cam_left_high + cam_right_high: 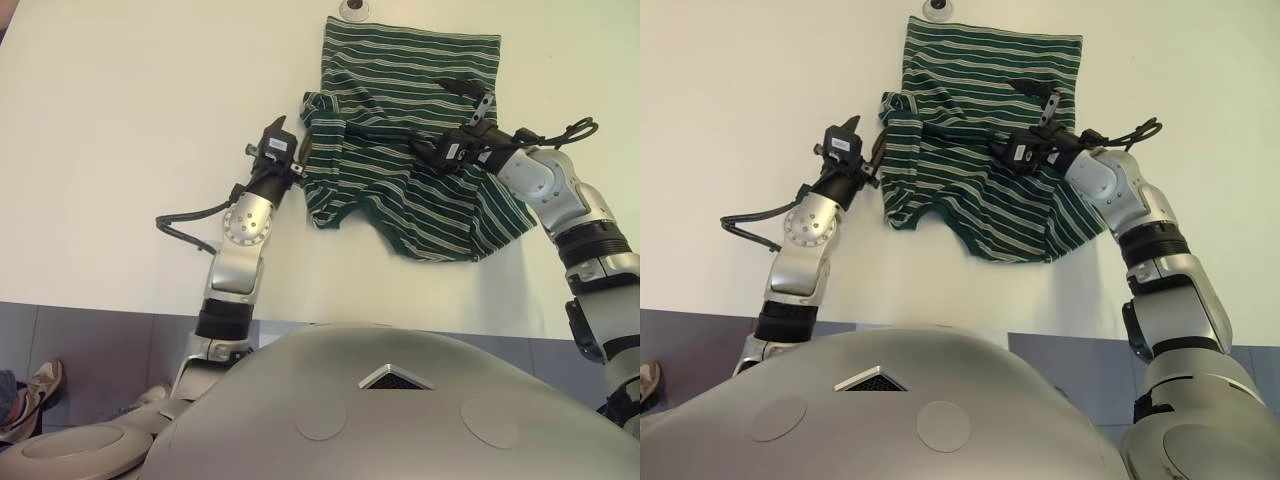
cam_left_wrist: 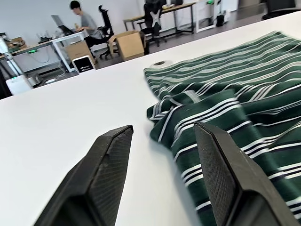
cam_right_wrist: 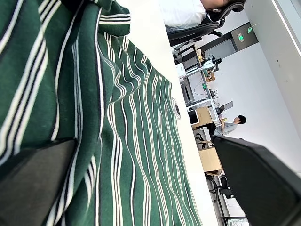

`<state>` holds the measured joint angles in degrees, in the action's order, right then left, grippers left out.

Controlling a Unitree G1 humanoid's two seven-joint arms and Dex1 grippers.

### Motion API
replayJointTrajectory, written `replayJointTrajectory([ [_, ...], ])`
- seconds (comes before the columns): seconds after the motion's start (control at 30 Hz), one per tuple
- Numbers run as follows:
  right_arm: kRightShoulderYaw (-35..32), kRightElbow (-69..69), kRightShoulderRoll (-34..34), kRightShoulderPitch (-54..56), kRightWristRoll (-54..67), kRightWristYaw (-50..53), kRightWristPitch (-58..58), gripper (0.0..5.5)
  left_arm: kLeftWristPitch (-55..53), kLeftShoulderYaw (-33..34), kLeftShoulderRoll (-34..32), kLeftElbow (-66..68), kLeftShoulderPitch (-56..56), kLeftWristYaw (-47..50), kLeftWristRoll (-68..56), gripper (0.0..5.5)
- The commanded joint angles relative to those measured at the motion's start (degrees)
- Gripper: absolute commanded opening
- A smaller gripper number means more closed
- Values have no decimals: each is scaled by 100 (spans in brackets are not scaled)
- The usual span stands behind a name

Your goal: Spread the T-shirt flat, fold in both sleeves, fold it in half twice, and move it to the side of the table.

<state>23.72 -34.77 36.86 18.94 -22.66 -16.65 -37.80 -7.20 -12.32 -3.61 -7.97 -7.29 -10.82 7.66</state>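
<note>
On the far middle of the white tabletop (image 1: 120, 120), the green striped T-shirt (image 1: 410, 70) lies with its far part flat and its near-left edge bunched. The right pincer (image 3: 143, 141) is over the shirt's middle, its 2 fingers spread wide and gripping nothing. The left pincer (image 2: 162, 132) is open low over the tabletop, just beside the bunched edge.

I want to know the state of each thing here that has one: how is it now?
T-shirt: lies on the table, far part smooth, near part bunched, not yet flat.
Left gripper: fingers open, at the T-shirt's left edge.
Right gripper: fingers open, over the T-shirt.
</note>
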Motion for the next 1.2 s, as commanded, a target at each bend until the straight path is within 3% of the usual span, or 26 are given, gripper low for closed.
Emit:
replayJointTrajectory([
  [0.03,447,-571,-79,-535,-562,-317,483,539,-35,-280,-45,-266,-86,-125,37,239],
  [0.2,451,-565,-93,-495,-568,-328,490,539,-5,-760,-68,-281,-106,-176,191,239],
  [0.63,464,-539,-108,-491,-567,-348,481,539,144,-832,-71,960,231,72,443,239],
  [1.03,475,-519,-113,-529,-573,-349,493,540,304,-726,-39,988,214,74,376,13],
  [1.2,481,-520,-115,-551,-581,-340,502,540,309,-702,-27,966,197,79,334,2],
])
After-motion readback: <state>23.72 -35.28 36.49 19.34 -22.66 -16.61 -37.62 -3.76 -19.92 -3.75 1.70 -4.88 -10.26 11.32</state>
